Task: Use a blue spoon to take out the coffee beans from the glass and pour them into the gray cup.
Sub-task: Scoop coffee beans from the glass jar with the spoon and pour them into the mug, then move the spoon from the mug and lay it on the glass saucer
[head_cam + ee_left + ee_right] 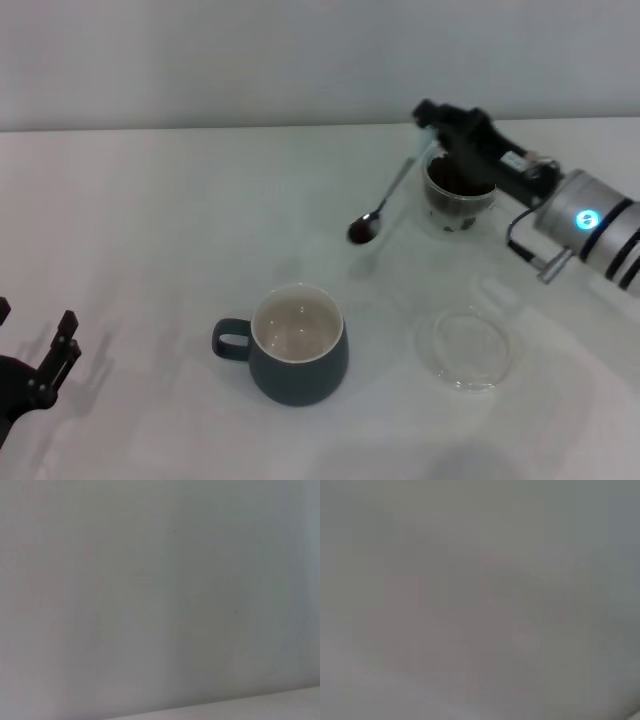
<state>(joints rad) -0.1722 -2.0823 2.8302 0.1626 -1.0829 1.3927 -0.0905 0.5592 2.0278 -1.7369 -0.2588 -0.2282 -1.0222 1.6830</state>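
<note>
In the head view my right gripper (pixel 428 128) is shut on the pale handle of the blue spoon (pixel 388 200), above the table at the back right. The spoon hangs down to the left, and its bowl holds dark coffee beans (pixel 362 230). The glass (pixel 458 198) with more coffee beans (pixel 452 180) stands just under my right arm. The gray cup (pixel 297 345) stands front centre, its cream inside bare and its handle pointing left. My left gripper (pixel 45 365) is parked at the front left edge. Both wrist views show only blank surface.
A flat clear glass saucer (pixel 466 347) lies to the right of the gray cup. The white table (pixel 150 230) ends at a pale wall at the back.
</note>
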